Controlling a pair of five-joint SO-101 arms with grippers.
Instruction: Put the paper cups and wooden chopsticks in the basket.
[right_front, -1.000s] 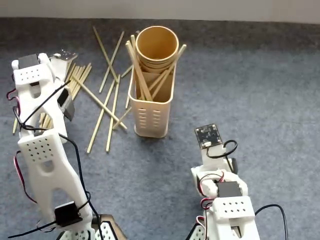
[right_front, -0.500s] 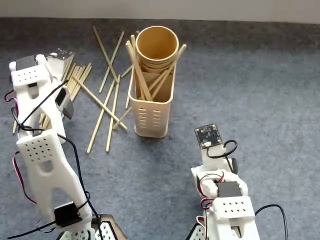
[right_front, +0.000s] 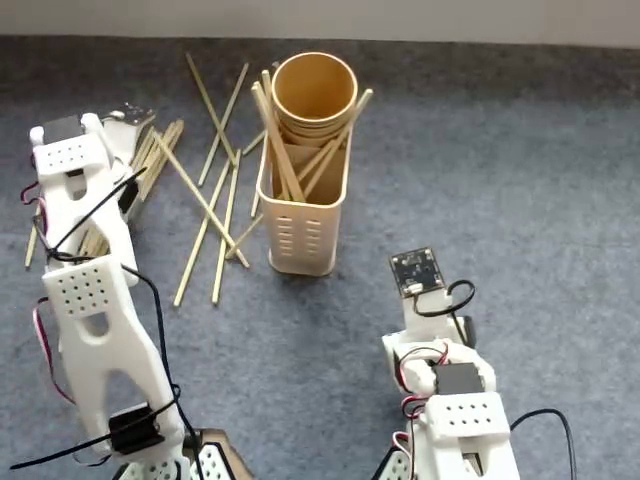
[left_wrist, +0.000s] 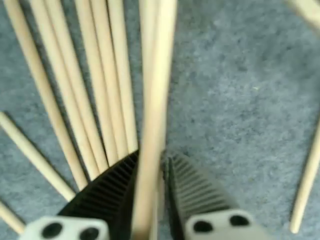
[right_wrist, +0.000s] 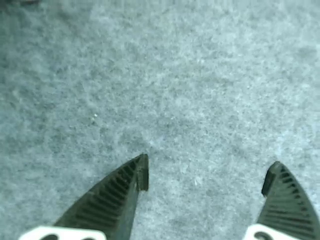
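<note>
A white slotted basket (right_front: 300, 235) stands at the middle of the grey carpet. It holds stacked paper cups (right_front: 313, 92) and several wooden chopsticks (right_front: 285, 160). More loose chopsticks (right_front: 205, 215) lie fanned on the carpet left of it. My left arm (right_front: 70, 160) hangs over the bundle at the far left. My left gripper (left_wrist: 151, 157) is closing on at least two chopsticks, which run out lengthwise between the jaws above several others (left_wrist: 95, 100) lying side by side. My right gripper (right_wrist: 207, 167) is open over bare carpet, with its arm (right_front: 440, 385) at the front right.
Grey carpet (right_front: 500, 180) stretches right of the basket and between the arms. A pale wall edge runs along the back. Loose chopsticks cross each other just left of the basket, close to its wall.
My left arm's wrist drifted left, then came back right and slightly toward the back. The left end of one long chopstick swung toward the back with it. The right arm stayed still.
</note>
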